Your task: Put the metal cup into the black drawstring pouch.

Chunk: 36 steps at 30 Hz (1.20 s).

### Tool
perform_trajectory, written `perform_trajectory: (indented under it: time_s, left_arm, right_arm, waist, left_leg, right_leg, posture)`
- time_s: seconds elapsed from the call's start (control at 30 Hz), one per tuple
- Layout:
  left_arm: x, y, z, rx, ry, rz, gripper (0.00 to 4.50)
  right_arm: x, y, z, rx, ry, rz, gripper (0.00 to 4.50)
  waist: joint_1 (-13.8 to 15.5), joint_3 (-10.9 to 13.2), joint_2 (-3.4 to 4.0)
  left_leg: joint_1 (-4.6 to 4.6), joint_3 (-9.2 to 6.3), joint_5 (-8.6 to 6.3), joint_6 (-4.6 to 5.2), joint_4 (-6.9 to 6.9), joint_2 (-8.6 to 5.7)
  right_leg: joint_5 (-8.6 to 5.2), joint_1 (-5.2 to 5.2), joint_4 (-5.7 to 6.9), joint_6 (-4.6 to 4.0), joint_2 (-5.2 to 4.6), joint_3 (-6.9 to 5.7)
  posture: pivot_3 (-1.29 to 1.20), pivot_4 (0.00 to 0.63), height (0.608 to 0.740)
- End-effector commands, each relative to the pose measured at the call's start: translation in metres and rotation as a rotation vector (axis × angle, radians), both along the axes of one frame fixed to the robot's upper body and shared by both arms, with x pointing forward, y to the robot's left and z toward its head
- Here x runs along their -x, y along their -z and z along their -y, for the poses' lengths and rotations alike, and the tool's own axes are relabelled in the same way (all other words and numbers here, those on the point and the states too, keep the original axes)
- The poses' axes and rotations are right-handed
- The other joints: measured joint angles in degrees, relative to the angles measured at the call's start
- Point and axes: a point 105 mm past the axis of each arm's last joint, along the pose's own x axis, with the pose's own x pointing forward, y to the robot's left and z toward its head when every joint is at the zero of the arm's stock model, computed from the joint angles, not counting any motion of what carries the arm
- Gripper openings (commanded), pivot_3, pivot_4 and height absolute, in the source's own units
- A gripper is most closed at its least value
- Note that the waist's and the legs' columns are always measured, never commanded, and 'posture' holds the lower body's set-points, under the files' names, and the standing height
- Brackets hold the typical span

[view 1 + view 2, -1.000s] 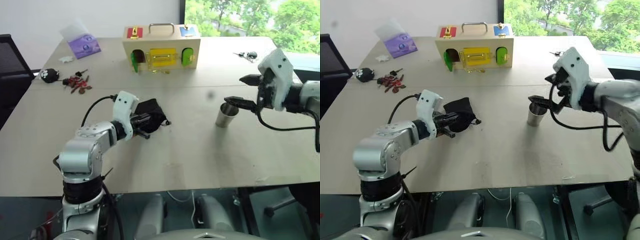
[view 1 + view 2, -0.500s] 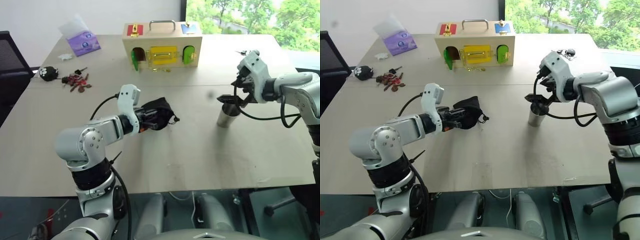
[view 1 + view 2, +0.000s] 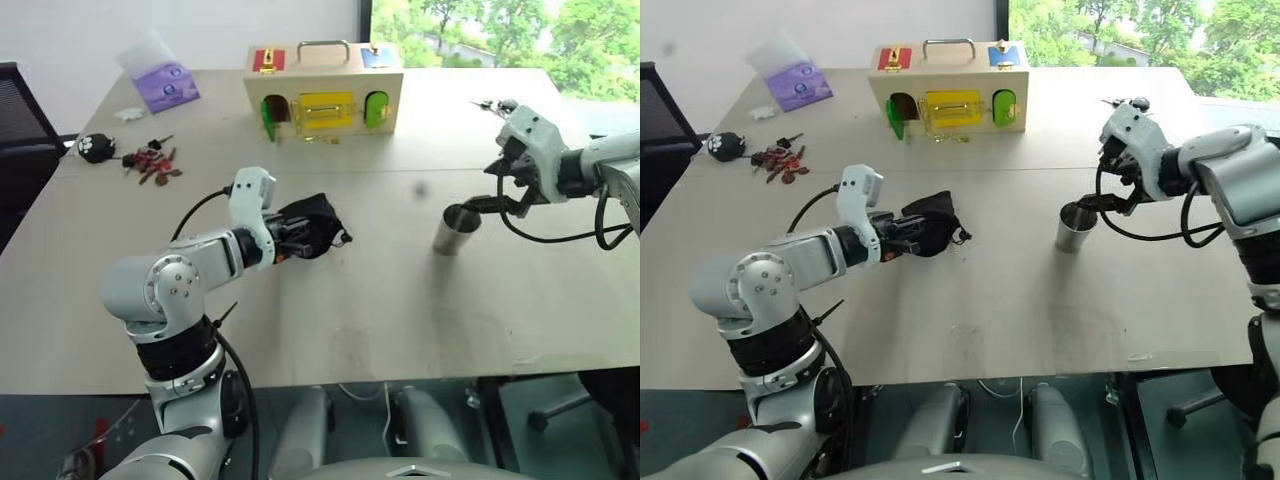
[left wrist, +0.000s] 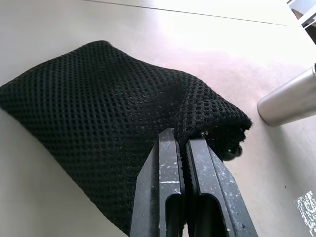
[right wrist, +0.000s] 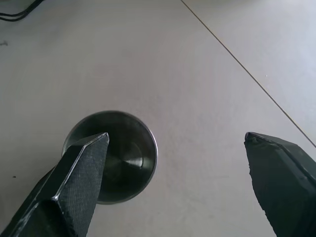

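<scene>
The black drawstring pouch (image 3: 315, 225) is a crumpled mesh bag on the table left of centre. My left gripper (image 3: 288, 243) is shut on its edge; in the left wrist view the gripper (image 4: 180, 138) pinches the pouch fabric (image 4: 98, 94). The metal cup (image 3: 455, 230) stands upright on the table at the right, mouth up and empty. My right gripper (image 3: 482, 188) hovers open just above and to the right of it. In the right wrist view the gripper (image 5: 176, 140) has one finger over the cup's rim (image 5: 140, 133) and the other finger wide of the cup.
A wooden latch box (image 3: 323, 95) stands at the back centre. A purple packet (image 3: 168, 88), a black-and-white keychain toy (image 3: 98, 148) and red keys (image 3: 152, 165) lie at the back left. Small keys (image 3: 495, 105) lie at the back right. A black chair (image 3: 20, 130) stands off the left edge.
My right gripper has shifted to the right and lower, staying open, so one finger now hangs over the cup. The left gripper still holds the pouch, its wrist rolled slightly. The cup has not moved.
</scene>
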Motion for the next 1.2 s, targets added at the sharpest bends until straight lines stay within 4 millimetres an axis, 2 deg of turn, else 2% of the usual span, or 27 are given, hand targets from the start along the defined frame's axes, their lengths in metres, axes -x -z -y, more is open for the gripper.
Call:
perform_trajectory:
  time_s: [0.03,0.1,0.13,0.17,0.2,0.23,0.27,0.33,0.37,0.43,0.53,0.6,0.7,0.8,0.93,1.03,1.13,1.2]
  left_arm:
    - [0.003,-0.007,0.001,-0.002,0.007,0.034,0.08]
    - [0.003,-0.007,0.001,-0.002,0.007,0.035,0.08]
    - [0.003,-0.007,0.000,-0.002,0.007,0.035,0.00]
    - [0.003,-0.007,-0.001,-0.004,0.007,0.033,0.00]
    - [0.004,-0.007,-0.002,-0.005,0.009,0.032,0.00]
    - [0.005,-0.007,-0.002,0.000,0.016,0.030,0.00]
    - [0.006,-0.007,-0.003,-0.002,0.021,0.031,0.00]
    - [0.006,-0.007,-0.004,-0.007,0.021,0.031,0.00]
    - [0.005,-0.009,-0.003,0.031,0.020,0.035,0.00]
    - [0.002,-0.008,-0.003,0.058,0.011,0.019,0.00]
    - [-0.002,-0.007,0.001,0.110,0.028,-0.007,0.00]
    - [-0.005,-0.008,0.005,0.149,0.053,-0.026,0.00]
    - [-0.011,-0.007,0.011,0.163,0.076,-0.063,0.00]
    - [-0.015,-0.003,0.016,0.146,0.098,-0.102,0.00]
    - [-0.017,0.002,0.028,0.122,0.159,-0.150,0.00]
    - [-0.018,0.004,0.029,0.115,0.170,-0.160,0.00]
    - [-0.017,0.003,0.033,0.115,0.203,-0.177,0.00]
    - [-0.018,0.003,0.033,0.110,0.211,-0.180,0.00]
  right_arm:
    - [-0.003,0.006,0.001,0.040,-0.028,0.001,4.50]
    - [-0.011,0.020,0.003,0.070,-0.014,-0.015,4.50]
    - [-0.014,0.025,0.003,0.081,-0.008,-0.019,3.96]
    - [-0.017,0.029,0.005,0.094,-0.003,-0.021,3.63]
    - [-0.020,0.033,0.006,0.109,0.001,-0.022,3.03]
    - [-0.022,0.036,0.007,0.115,0.002,-0.021,2.72]
    - [-0.023,0.037,0.007,0.115,0.001,-0.022,2.09]
    - [-0.021,0.035,0.005,0.108,-0.020,-0.016,1.24]
    - [-0.019,0.032,0.004,0.101,-0.034,-0.004,0.60]
    - [-0.011,0.027,0.001,0.058,-0.063,-0.001,0.02]
    - [0.005,0.015,-0.007,-0.067,-0.106,0.028,0.02]
    - [0.024,0.007,-0.021,-0.177,-0.168,0.050,0.02]
    - [0.059,0.004,-0.047,-0.386,-0.259,0.071,0.02]
    - [0.072,0.009,-0.062,-0.549,-0.205,0.061,0.02]
    - [0.076,0.015,-0.091,-0.829,-0.135,0.095,0.02]
    - [0.074,0.018,-0.098,-0.882,-0.099,0.094,0.02]
    - [0.059,0.035,-0.122,-0.962,-0.035,0.112,0.02]
    - [0.056,0.043,-0.131,-0.972,-0.021,0.115,0.02]
  waist:
    - [-0.02,0.00,0.00]
    - [-0.01,0.00,-0.01]
    - [0.02,0.00,0.00]
    - [0.04,0.00,0.00]
    - [0.10,0.00,0.00]
    - [0.19,0.00,0.00]
    - [0.24,0.00,0.00]
    - [0.34,0.00,0.00]
    - [0.33,-0.01,-0.02]
    - [0.35,-0.04,-0.06]
    - [0.61,-0.03,-0.05]
    - [0.66,-0.02,-0.04]
    - [0.59,-0.03,-0.05]
    - [0.25,-0.03,-0.04]
    - [0.29,-0.04,-0.03]
    - [0.31,-0.03,-0.02]
    - [0.15,-0.04,-0.02]
    - [0.11,-0.04,-0.02]
  left_leg:
    - [0.00,0.00,0.00,0.00,0.00,0.00]
    - [-0.01,0.00,0.01,-0.01,0.02,0.01]
    - [-0.01,0.00,0.01,-0.02,0.02,0.01]
    - [-0.03,0.00,0.01,-0.02,0.03,0.00]
    - [-0.04,0.00,0.01,-0.02,0.03,-0.01]
    - [-0.04,0.00,0.02,-0.03,0.03,-0.01]
    - [-0.05,-0.01,0.02,-0.03,0.02,-0.01]
    - [-0.06,-0.03,0.02,-0.03,0.01,0.00]
    - [-0.07,-0.07,0.02,-0.04,0.00,0.00]
    - [-0.02,-0.10,0.02,-0.04,0.02,0.02]
    - [-0.04,-0.13,0.02,-0.03,0.13,0.00]
    - [-0.06,-0.12,0.01,-0.03,0.15,-0.01]
    - [-0.09,-0.17,0.01,-0.03,0.13,0.00]
    - [-0.04,-0.22,0.01,-0.03,0.07,0.02]
    - [0.01,-0.21,0.01,-0.03,0.12,-0.01]
    - [0.02,-0.20,0.02,-0.03,0.13,-0.03]
    - [0.04,-0.18,0.02,-0.04,0.13,-0.05]
    - [0.07,-0.12,0.03,-0.06,0.11,-0.04]
  right_leg:
    - [0.00,0.00,0.01,0.00,0.00,-0.01]
    - [0.00,0.00,0.01,0.00,0.00,-0.01]
    - [0.00,0.00,0.01,0.00,-0.01,0.00]
    - [0.00,0.00,0.00,0.00,-0.04,0.01]
    - [0.00,-0.01,0.00,0.00,-0.04,0.01]
    - [0.00,-0.01,0.00,0.00,-0.04,0.01]
    - [0.00,-0.04,0.00,0.00,-0.05,0.02]
    - [0.00,-0.05,0.00,0.00,-0.05,0.01]
    - [0.01,-0.06,-0.01,0.00,-0.05,0.00]
    - [0.01,-0.01,-0.02,0.00,-0.04,0.00]
    - [0.03,0.03,0.01,0.04,-0.06,-0.04]
    - [0.03,0.04,0.04,0.04,-0.05,-0.10]
    - [0.03,0.05,0.03,0.04,-0.04,-0.17]
    - [0.03,0.04,0.05,0.05,-0.03,-0.04]
    - [0.03,0.02,0.14,0.05,-0.01,0.02]
    - [0.03,-0.02,0.27,0.05,0.00,0.04]
    - [0.03,-0.04,0.28,0.05,0.00,0.06]
    - [0.03,-0.05,0.36,0.04,0.04,0.05]
  posture:
    - [0.00,0.150,0.740]
    - [0.00,0.150,0.740]
    - [0.00,0.150,0.740]
    - [0.00,0.150,0.740]
    - [0.00,0.150,0.740]
    - [0.00,0.150,0.740]
    - [0.00,0.150,0.740]
    - [0.00,0.150,0.740]
    - [0.00,0.150,0.740]
    - [0.00,0.150,0.740]
    - [0.00,0.150,0.740]
    - [0.00,0.150,0.740]
    - [0.00,0.150,0.740]
    - [0.00,0.150,0.740]
    - [0.00,0.150,0.740]
    - [0.00,0.150,0.740]
    - [0.00,0.150,0.740]
    - [0.00,0.150,0.740]
